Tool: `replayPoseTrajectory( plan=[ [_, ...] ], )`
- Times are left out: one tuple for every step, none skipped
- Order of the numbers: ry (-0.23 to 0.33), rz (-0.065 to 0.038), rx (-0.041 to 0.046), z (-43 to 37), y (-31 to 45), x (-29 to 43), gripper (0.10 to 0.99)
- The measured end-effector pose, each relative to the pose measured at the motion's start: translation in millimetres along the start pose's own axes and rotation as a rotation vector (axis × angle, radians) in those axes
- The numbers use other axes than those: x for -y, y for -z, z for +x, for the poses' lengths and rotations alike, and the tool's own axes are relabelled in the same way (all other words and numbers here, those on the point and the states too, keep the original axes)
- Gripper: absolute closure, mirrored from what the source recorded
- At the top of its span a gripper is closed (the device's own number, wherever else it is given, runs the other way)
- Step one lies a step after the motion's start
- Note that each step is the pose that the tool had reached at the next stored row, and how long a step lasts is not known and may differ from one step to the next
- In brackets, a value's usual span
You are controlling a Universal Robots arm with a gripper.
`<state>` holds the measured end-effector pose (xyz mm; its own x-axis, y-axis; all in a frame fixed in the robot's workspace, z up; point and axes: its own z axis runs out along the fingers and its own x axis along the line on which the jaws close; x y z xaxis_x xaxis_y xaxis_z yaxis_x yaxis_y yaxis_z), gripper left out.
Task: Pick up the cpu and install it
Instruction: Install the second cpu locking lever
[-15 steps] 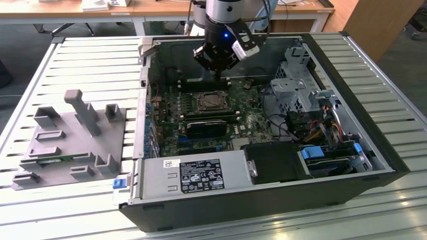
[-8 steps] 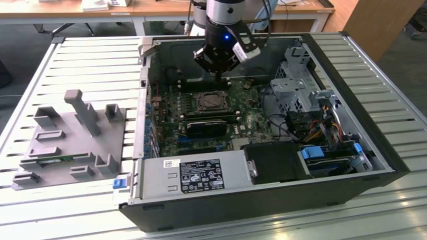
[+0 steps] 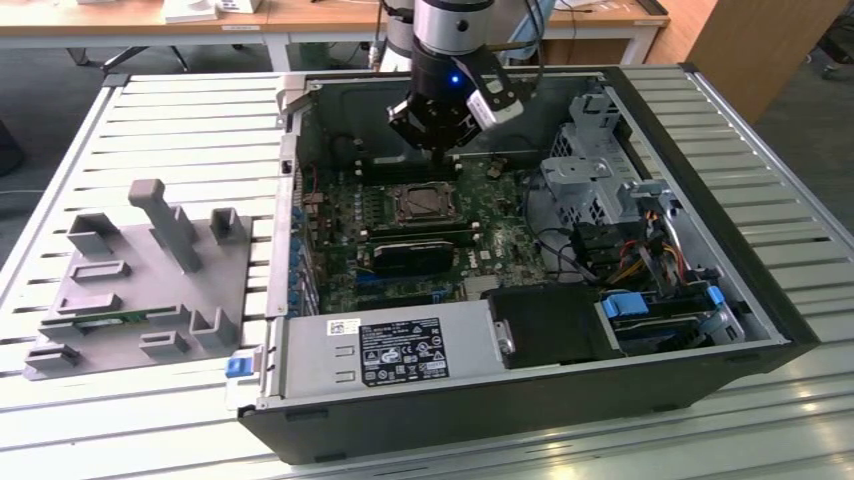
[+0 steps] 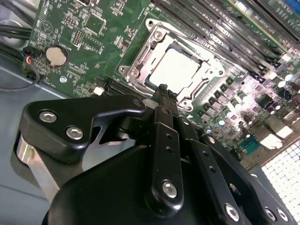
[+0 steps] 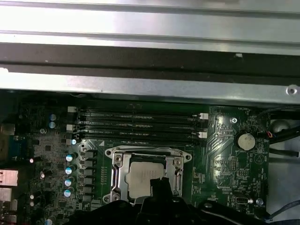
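black fingers (image 4: 161, 91), closed on nothing, hover just above the cpu (image 4: 176, 70), a shiny silver-grey square seated in its metal socket frame (image 5: 145, 161).

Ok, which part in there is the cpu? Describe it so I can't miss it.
Look inside the open case, at the green board. Below the tool sits a metal-framed socket; the cpu is the flat silver square lying in it, unlike the long dark memory slots beside it.
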<state>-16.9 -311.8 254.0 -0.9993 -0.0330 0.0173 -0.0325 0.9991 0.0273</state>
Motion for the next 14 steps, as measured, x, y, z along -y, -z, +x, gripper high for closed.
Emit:
replayPoseTrajectory(
  plan=[
    [0.000, 0.000, 0.0000, 0.0, 0.0, 0.8, 0.980],
    [0.000, 0.000, 0.0000, 0.1, 0.0, 1.6, 0.980],
    [0.000, 0.000, 0.0000, 0.1, 0.1, 2.3, 0.980],
    [0.000, 0.000, 0.0000, 0.1, 0.1, 3.0, 0.980],
    [0.000, 0.000, 0.0000, 0.1, 0.1, 3.6, 0.980],
    [0.000, 0.000, 0.0000, 0.2, 0.1, 4.2, 0.980],
    [0.000, 0.000, 0.0000, 0.2, 0.1, 4.8, 0.980],
    [0.000, 0.000, -0.0001, 0.2, 0.2, 5.4, 0.980],
    [0.000, 0.000, -0.0001, 0.2, 0.2, 6.3, 0.980],
    [0.000, 0.000, -0.0001, 0.3, 0.2, 7.1, 0.980],
    [0.000, 0.000, -0.0002, 0.3, 0.2, 8.3, 0.980],
    [0.000, 0.000, -0.0003, 0.3, 0.1, 9.8, 0.980],
    [0.000, 0.000, -0.0003, 0.4, 0.0, 11.2, 0.980],
    [0.000, 0.000, -0.0004, 0.4, 0.0, 12.5, 0.980]
  ],
)
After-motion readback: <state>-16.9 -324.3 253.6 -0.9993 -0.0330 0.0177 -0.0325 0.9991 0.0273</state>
